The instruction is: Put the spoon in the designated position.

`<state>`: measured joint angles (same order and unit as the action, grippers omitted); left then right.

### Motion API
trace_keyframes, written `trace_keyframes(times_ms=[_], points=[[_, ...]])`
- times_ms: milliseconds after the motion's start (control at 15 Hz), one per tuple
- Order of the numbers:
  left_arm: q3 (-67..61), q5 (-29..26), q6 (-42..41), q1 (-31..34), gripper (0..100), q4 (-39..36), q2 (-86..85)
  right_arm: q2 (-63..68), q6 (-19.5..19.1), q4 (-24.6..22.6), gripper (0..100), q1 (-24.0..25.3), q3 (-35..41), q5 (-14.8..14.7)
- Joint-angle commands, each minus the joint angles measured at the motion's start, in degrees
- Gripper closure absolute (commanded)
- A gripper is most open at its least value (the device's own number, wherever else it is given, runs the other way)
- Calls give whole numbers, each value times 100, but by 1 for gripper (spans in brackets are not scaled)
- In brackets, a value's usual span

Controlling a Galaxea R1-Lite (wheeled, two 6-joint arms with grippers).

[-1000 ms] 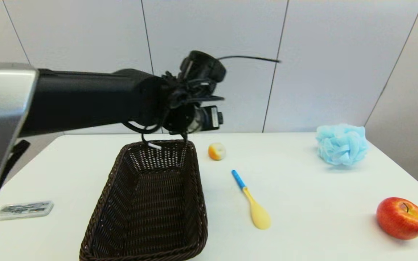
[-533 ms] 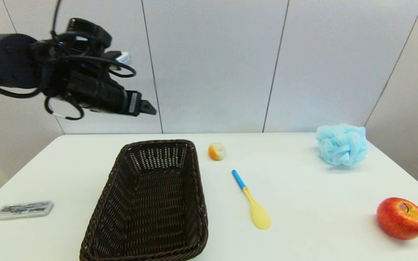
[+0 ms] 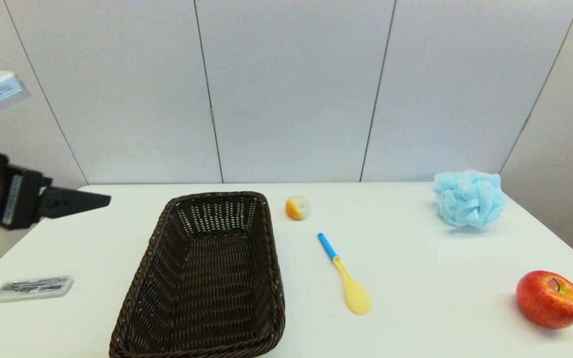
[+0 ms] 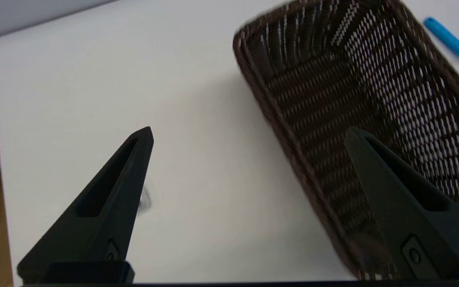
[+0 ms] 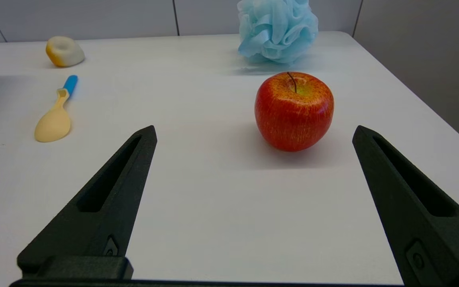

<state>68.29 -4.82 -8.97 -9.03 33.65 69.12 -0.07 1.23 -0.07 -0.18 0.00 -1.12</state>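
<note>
Black left gripper (image 4: 249, 133) hangs spread and empty over the table's left edge (beside the wicker basket (image 3: 152, 258)); spoon (image 3: 344, 275) lies right of it; right gripper (image 5: 253, 131) gapes, empty, near the apple (image 5: 294, 110).

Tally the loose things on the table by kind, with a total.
Spoon: 1
Wicker basket: 1
Red apple: 1
Blue bath pouf: 1
Small yellow-and-white piece: 1
Flat grey packet: 1
Total: 6
</note>
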Motion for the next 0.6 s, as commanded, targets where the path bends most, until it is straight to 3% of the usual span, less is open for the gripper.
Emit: trace_keyframes(times_ms=[67, 267, 600], points=[[-2083, -2, 256, 77, 0, 2, -3019, 7, 0, -1, 0, 9, 0, -2], [-3331, -11, 282, 209, 0, -165, -4354, 7, 0, -1, 0, 1, 0, -2], [-5511, 68, 212, 596, 0, -2424, -5093, 7, 0, -1, 0, 1, 0, -2]])
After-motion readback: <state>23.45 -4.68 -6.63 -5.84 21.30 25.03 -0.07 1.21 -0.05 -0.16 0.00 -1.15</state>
